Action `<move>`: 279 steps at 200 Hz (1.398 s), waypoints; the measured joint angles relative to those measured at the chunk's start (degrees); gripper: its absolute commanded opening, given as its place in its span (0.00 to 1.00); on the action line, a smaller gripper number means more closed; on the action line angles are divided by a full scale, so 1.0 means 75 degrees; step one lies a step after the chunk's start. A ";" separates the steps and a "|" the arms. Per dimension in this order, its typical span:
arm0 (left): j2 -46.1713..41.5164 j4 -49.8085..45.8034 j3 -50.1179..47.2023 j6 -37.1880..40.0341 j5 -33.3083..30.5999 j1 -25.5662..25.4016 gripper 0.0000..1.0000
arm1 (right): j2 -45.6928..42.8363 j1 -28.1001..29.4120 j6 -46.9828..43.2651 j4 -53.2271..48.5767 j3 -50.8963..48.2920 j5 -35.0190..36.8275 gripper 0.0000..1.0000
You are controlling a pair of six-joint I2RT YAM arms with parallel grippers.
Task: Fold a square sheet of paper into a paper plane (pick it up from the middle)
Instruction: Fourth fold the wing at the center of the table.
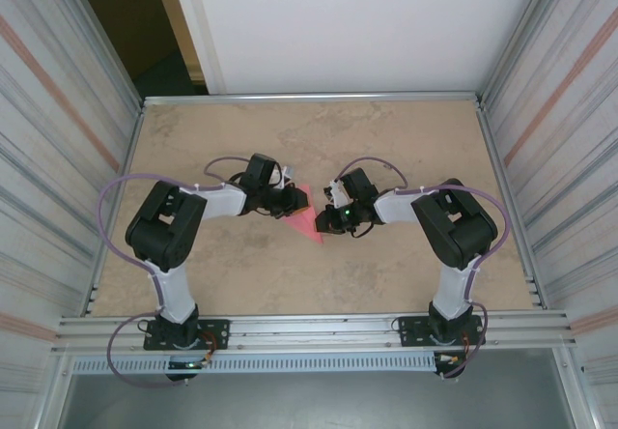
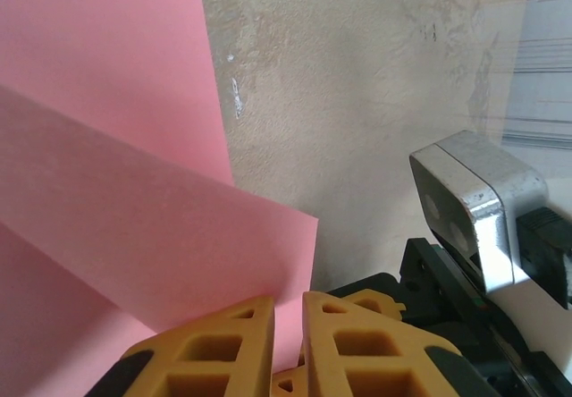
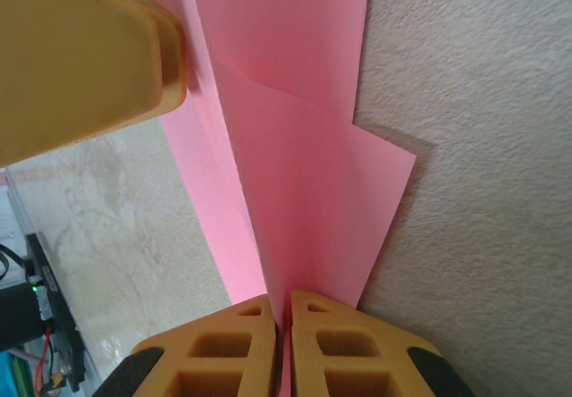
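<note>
The paper (image 1: 308,220) sits at the middle of the counter (image 1: 406,139), held by the right arm. It is already partly folded, with one flap lying over another layer and a crease running up from the right gripper (image 3: 282,315). That gripper is nearly closed on the edge nearest it, the sheet coming straight out from between its yellow fingers. The left gripper (image 2: 288,315) is still drawing its fingers in on the opposite edge, with a strip of pink showing in the narrow slit between them, but it is not clamped on the sheet yet. Whether any part of the paper rests on the counter I cannot tell.

The paper looks very thin and light, limp across its width and stiffer along a crease. It should bend at the slightest push, hold any dent it gets, and tear or wrinkle if the two arms pull apart while both are clamped. Its surface looks matte, so a firm pinch ought to hold. The safest hold is on the doubled layers by the crease, away from the loose single corners, which would flop.

The sheet is plain pink, with no print, label or brand anywhere readable
</note>
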 measured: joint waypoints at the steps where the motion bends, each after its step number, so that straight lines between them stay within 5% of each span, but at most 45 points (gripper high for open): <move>1: 0.0006 0.0006 0.0000 0.0000 0.0000 0.0000 0.16 | 0.0000 0.0000 0.0003 0.0000 0.0000 0.0000 0.14; 279: 0.0498 -0.0128 0.0344 0.0003 -0.0006 0.0015 0.13 | -0.0061 -0.0061 0.0009 0.0079 -0.0055 -0.0297 0.23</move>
